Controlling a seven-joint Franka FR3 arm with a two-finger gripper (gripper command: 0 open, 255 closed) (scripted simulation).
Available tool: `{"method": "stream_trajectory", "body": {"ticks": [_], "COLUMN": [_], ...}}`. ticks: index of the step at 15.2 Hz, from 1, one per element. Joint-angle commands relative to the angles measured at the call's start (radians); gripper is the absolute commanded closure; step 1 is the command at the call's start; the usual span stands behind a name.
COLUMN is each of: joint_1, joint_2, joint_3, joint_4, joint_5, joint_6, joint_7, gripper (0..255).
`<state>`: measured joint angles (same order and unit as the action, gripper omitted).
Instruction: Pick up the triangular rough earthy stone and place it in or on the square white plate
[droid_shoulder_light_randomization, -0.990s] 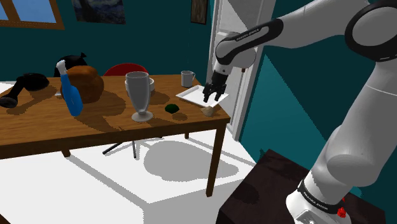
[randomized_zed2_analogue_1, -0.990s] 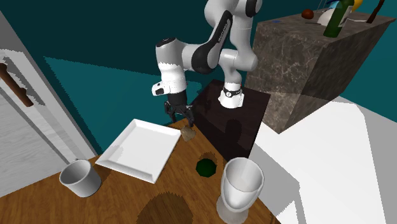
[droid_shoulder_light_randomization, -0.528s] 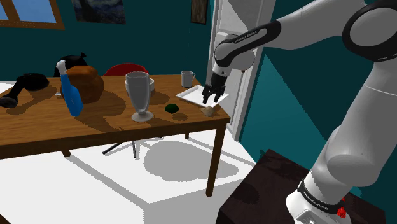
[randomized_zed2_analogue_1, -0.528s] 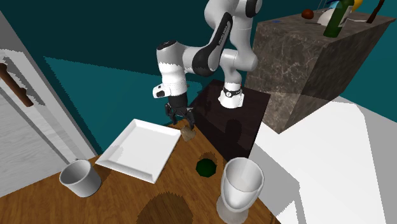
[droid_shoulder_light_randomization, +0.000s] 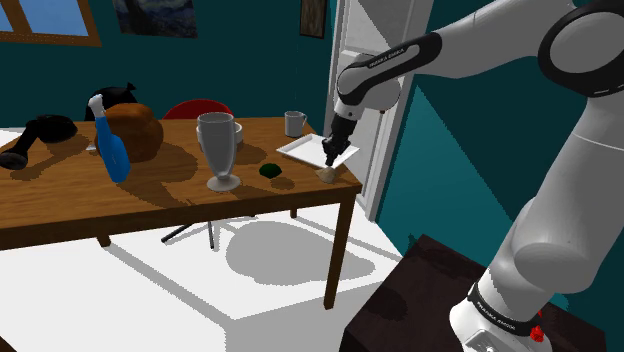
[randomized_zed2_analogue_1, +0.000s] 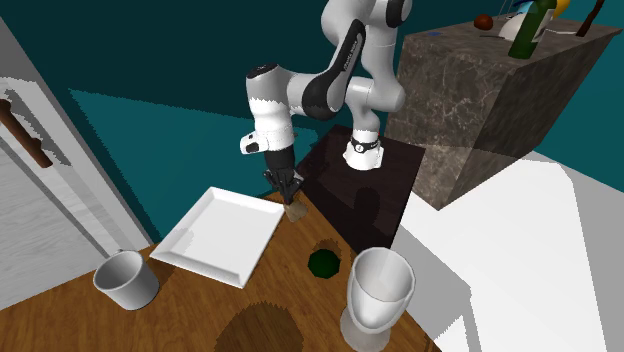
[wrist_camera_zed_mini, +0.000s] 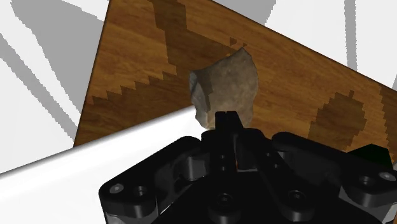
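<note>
The rough tan-grey stone (droid_shoulder_light_randomization: 326, 174) (randomized_zed2_analogue_1: 296, 211) (wrist_camera_zed_mini: 226, 86) lies on the wooden table (droid_shoulder_light_randomization: 150, 195) at its corner, right beside the edge of the square white plate (droid_shoulder_light_randomization: 318, 150) (randomized_zed2_analogue_1: 218, 235) (wrist_camera_zed_mini: 95, 153). My black gripper (droid_shoulder_light_randomization: 333, 156) (randomized_zed2_analogue_1: 287, 189) (wrist_camera_zed_mini: 227, 118) hangs just above the stone and points down at it. Its two fingers meet with nothing between them, and in the wrist view the stone sits just beyond their tips, not clasped.
A tall glass goblet (droid_shoulder_light_randomization: 218, 148) (randomized_zed2_analogue_1: 378, 295), a small dark green object (droid_shoulder_light_randomization: 269, 170) (randomized_zed2_analogue_1: 323, 263) and a mug (droid_shoulder_light_randomization: 294, 123) (randomized_zed2_analogue_1: 127, 280) stand nearby. A blue bottle (droid_shoulder_light_randomization: 110, 145) and a brown lump (droid_shoulder_light_randomization: 135, 130) are farther along. The table's edge is close to the stone.
The fingers stood apart over the stone before and have now come together. The arm itself has hardly moved, and the stone lies where it was.
</note>
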<state>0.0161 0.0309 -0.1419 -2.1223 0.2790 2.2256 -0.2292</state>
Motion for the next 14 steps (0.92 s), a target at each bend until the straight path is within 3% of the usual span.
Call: {"method": "stream_trajectory", "body": {"ticks": [1,3,4,6,7,14], "joint_1": [0.0,0.0,0.0,0.056,0.068,0.068], "joint_2": [0.0,0.0,0.0,0.034,0.043,0.081], "joint_3": [0.0,0.0,0.0,0.036,0.038,0.037], "joint_4": [0.0,0.0,0.0,0.067,0.082,0.021], "joint_5": [0.0,0.0,0.0,-0.256,-0.287,-0.283], "joint_6": [0.0,0.0,0.0,-0.155,-0.186,-0.088], "joint_7": [0.0,0.0,0.0,0.293,0.331,0.328], "gripper": [255,255,0,0,0,0]}}
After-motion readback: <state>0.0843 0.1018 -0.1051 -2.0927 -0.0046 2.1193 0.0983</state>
